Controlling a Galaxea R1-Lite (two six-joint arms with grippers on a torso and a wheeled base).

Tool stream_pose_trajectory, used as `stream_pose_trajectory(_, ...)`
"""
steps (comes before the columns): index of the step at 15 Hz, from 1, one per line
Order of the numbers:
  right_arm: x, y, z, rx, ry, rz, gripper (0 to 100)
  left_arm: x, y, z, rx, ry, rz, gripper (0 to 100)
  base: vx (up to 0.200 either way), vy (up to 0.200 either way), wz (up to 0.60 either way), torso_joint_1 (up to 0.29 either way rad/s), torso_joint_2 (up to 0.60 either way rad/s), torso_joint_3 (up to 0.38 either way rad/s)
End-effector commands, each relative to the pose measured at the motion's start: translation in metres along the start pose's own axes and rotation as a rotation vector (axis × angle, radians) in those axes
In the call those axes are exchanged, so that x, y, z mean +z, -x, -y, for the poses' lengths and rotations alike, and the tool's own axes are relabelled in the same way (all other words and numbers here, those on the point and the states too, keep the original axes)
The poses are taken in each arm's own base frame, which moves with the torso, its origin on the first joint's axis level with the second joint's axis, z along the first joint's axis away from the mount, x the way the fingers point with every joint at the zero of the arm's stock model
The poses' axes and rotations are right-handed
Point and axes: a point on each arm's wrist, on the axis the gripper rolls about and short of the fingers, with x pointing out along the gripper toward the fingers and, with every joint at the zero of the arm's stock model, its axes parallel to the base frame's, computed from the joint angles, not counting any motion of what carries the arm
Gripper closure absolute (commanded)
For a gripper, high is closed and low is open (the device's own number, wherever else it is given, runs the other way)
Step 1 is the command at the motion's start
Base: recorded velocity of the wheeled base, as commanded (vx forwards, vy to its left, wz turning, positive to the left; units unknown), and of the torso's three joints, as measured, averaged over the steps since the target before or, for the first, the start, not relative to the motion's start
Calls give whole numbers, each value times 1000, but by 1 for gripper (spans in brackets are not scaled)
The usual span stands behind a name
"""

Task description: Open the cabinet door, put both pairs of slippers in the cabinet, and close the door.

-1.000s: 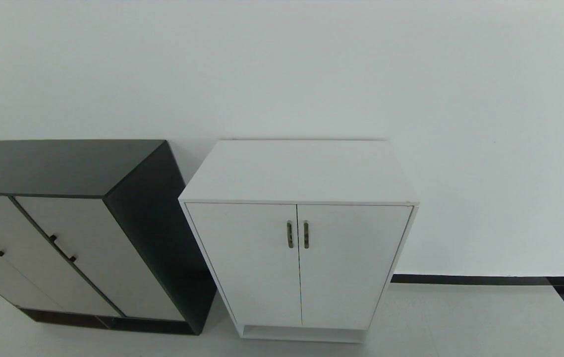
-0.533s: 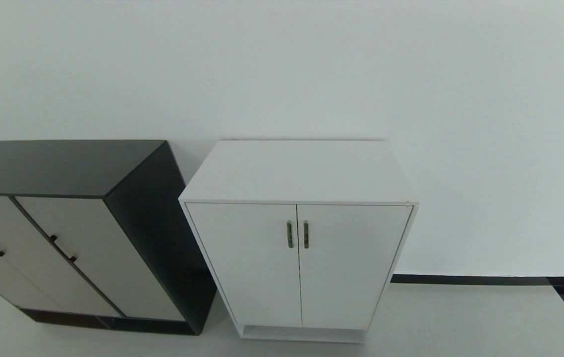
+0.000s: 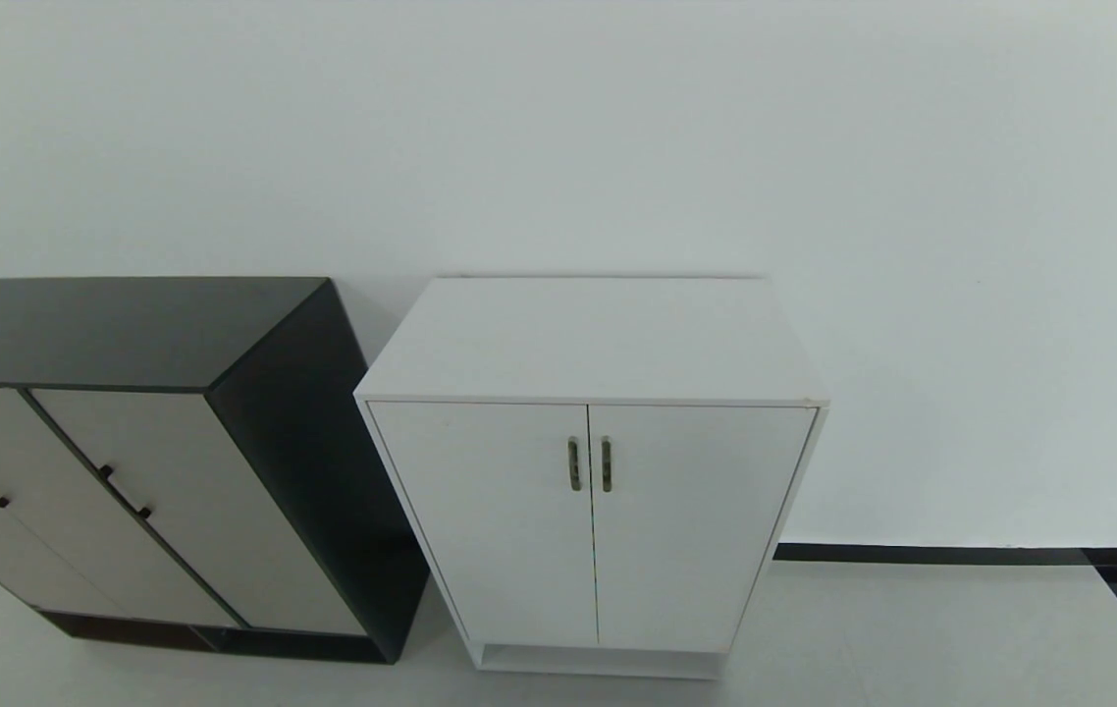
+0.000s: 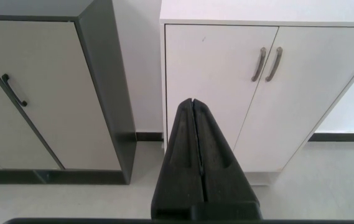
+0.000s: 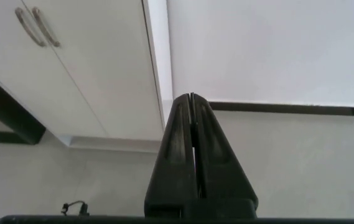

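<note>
One white cabinet (image 3: 588, 344) stood against wall (image 3: 558, 137), head view centre. Two doors (image 3: 490, 520), both shut; two upright handles (image 3: 574, 463) side by side at middle seam. One dark cabinet (image 3: 293, 442) at its 9 o'clock: three pale doors (image 3: 176, 511), three black handles (image 3: 122, 494). Left hand (image 4: 193, 106): two fingers pressed together, empty, facing white cabinet. Right hand (image 5: 192, 99): closed likewise, empty, facing floor (image 5: 301, 162) by white cabinet's right side.

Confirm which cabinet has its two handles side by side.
The white cabinet: its metal handles sit close together at the middle of its front. The black cabinet to its left has dark handles set far apart.
</note>
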Motion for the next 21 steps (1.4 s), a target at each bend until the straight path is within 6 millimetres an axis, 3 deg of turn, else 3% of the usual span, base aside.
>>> stream_pose_trajectory(1, -2, 5, 0, -14, -4, 71, 100, 0, 0, 0, 0, 1, -1, 100, 0, 0, 0, 0, 0, 0)
stream_pose_trajectory(7, -5, 12, -1, -39, -6, 165, 100, 0, 0, 0, 0, 1, -1, 100, 0, 0, 0, 0, 0, 0)
stream_pose_trajectory(21, -5, 12, -1, -36, -19, 165, 100, 0, 0, 0, -3, -7, -1, 100, 0, 0, 0, 0, 0, 0)
